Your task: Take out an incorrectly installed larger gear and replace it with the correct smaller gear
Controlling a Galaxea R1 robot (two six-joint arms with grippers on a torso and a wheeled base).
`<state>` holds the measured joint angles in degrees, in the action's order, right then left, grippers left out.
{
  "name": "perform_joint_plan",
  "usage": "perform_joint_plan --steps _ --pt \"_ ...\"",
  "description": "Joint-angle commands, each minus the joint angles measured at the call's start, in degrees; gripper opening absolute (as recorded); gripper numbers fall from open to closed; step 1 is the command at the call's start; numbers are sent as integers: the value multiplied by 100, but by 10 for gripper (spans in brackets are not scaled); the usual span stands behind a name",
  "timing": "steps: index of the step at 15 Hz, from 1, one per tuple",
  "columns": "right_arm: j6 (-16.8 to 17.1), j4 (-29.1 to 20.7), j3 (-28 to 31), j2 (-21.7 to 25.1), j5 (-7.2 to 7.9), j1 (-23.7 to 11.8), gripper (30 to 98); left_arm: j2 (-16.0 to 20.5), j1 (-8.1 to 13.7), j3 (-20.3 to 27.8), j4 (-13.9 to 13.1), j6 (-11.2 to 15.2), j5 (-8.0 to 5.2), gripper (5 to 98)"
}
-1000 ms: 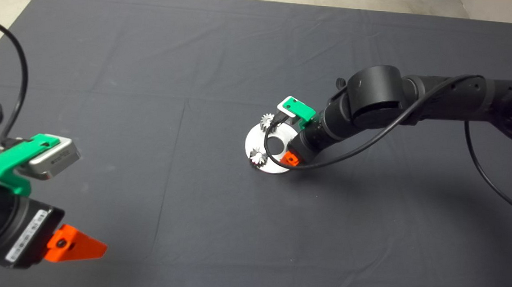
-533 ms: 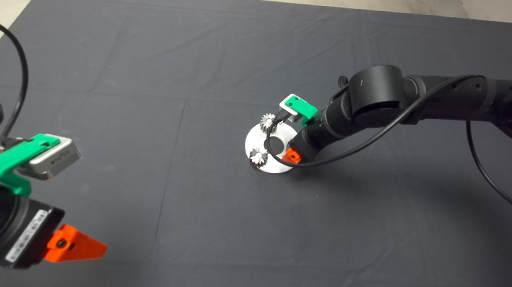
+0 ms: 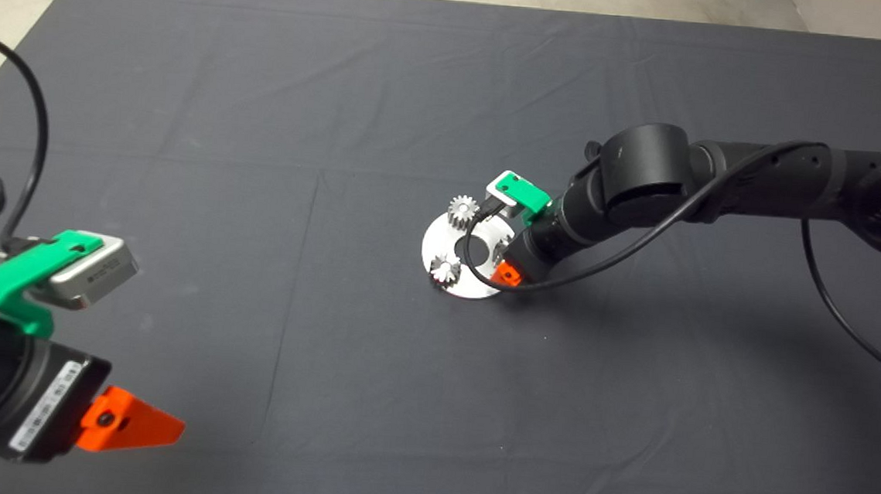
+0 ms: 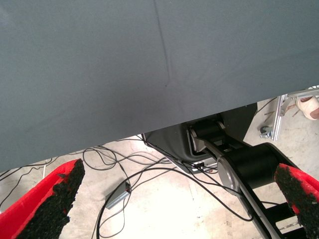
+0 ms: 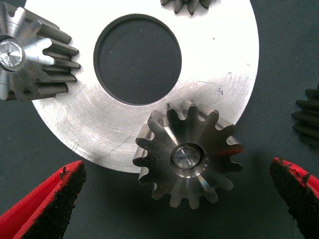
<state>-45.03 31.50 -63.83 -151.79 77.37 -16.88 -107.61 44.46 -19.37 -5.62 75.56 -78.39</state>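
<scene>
A round steel plate (image 3: 441,241) with a centre hole lies mid-mat. The larger gear (image 5: 187,157) sits on a pin at the plate's (image 5: 219,59) rim. My right gripper (image 3: 506,255) hovers over it, open, its fingers (image 5: 50,204) wide on either side and touching nothing. In the head view this gripper covers most of that gear. Two lesser gears (image 3: 461,208) (image 3: 445,269) stand on the plate. The smaller gear (image 5: 308,122) lies loose on the mat just off the plate, only its toothed edge showing. My left gripper (image 3: 133,423) is parked open at the lower left.
The dark mat (image 3: 264,111) stretches wide around the plate. A black cable (image 3: 626,248) loops from the right arm over the plate's near side. The left wrist view shows the mat's edge, floor cables and a black robot base (image 4: 239,159).
My right gripper has drifted slightly right and toward the near side, baring more of the far small gear. The left arm has not moved.
</scene>
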Motion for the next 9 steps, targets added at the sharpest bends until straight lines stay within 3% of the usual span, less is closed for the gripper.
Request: perform_joint_plan --steps 1,6,9 --pt "20 163 -67 -23 -29 -44 977 15 81 84 -83 -33 -10 981" --pt "39 260 -128 -58 -38 -44 957 24 81 84 -81 -33 -10 981" --pt "73 339 -137 -76 -47 -44 900 68 81 84 -87 -33 -10 981"
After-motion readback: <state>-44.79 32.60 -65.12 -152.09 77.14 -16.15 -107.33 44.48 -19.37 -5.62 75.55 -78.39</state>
